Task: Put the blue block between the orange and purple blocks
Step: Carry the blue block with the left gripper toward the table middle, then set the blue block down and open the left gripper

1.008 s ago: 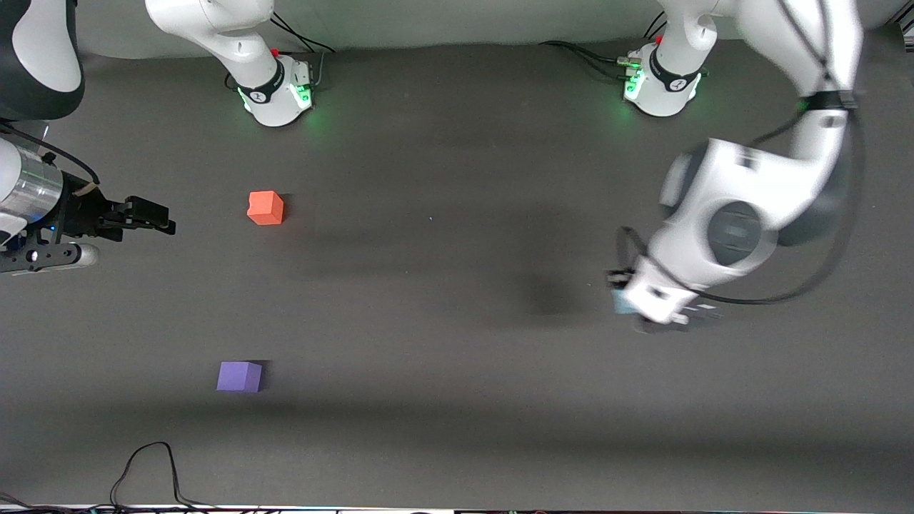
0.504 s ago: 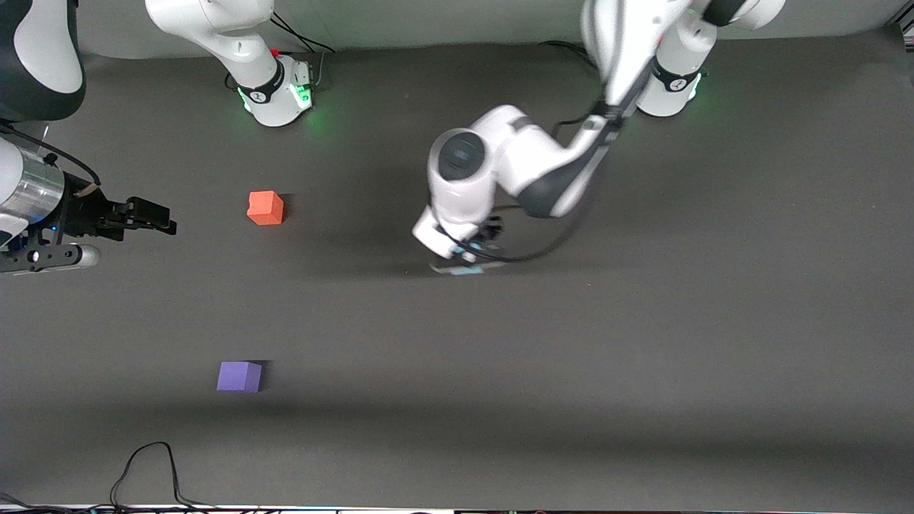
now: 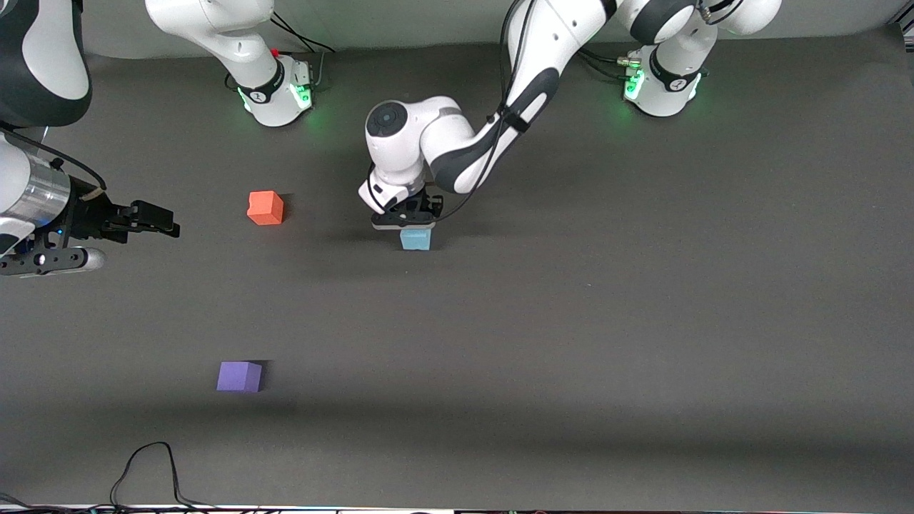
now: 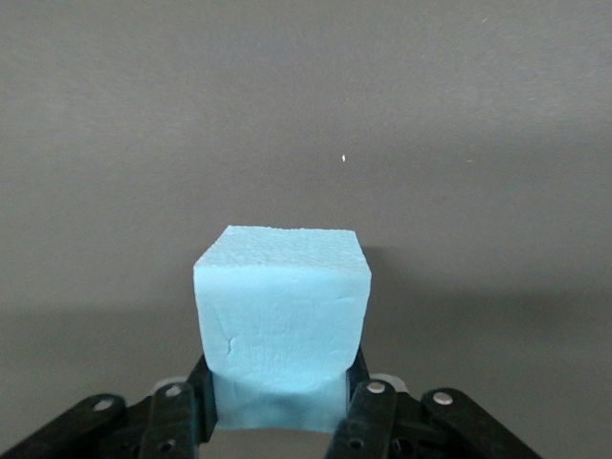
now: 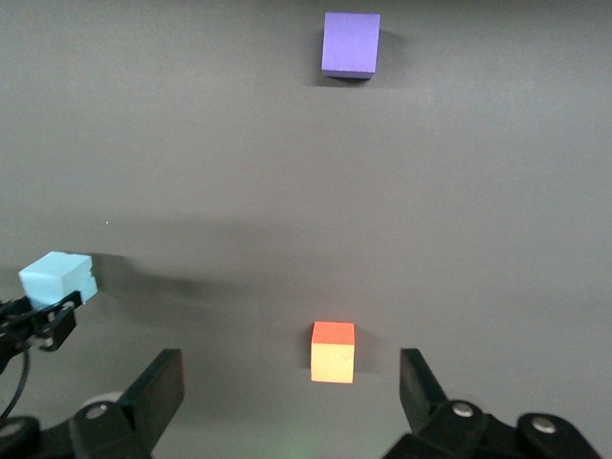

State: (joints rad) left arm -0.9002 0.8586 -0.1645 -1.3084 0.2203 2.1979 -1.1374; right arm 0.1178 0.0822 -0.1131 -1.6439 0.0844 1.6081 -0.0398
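Note:
My left gripper (image 3: 408,220) is shut on the light blue block (image 3: 415,238) and holds it low over the middle of the table, beside the orange block (image 3: 265,208) toward the left arm's end. In the left wrist view the blue block (image 4: 282,311) sits squeezed between the fingers (image 4: 361,406). The purple block (image 3: 240,376) lies nearer the front camera than the orange one. My right gripper (image 3: 168,222) waits open and empty at the right arm's end. The right wrist view shows the orange block (image 5: 333,351), the purple block (image 5: 351,44) and the blue block (image 5: 57,277).
The dark table mat (image 3: 571,321) is bare apart from the three blocks. A black cable (image 3: 146,471) loops at the table's front edge near the purple block. The arm bases (image 3: 275,93) stand along the back edge.
My left arm has swung from the left arm's end of the table to the middle, carrying the blue block toward the orange block. The right arm has hardly moved.

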